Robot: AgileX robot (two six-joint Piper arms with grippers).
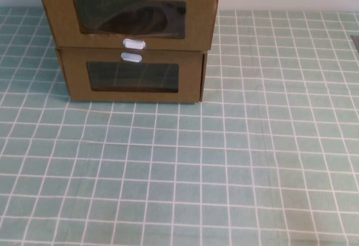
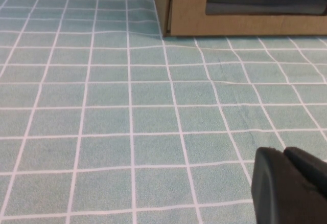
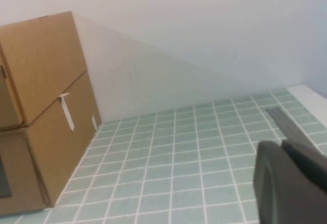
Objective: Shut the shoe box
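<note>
shoe box (image 1: pixel 132 14) window facing camera, drawer protruding, left hand (image 2: pixel 288 185), right hand (image 3: pixel 288 180) apart

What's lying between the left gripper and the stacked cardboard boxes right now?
Nothing: in the left wrist view only bare tiled cloth separates left gripper from the lower box.

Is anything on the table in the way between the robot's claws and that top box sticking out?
Nothing visible is. The shoe box sits atop the lower box, its drawer protruding. The left gripper and right gripper show only in their wrist views, with bare checked cloth between them and the boxes.
</note>
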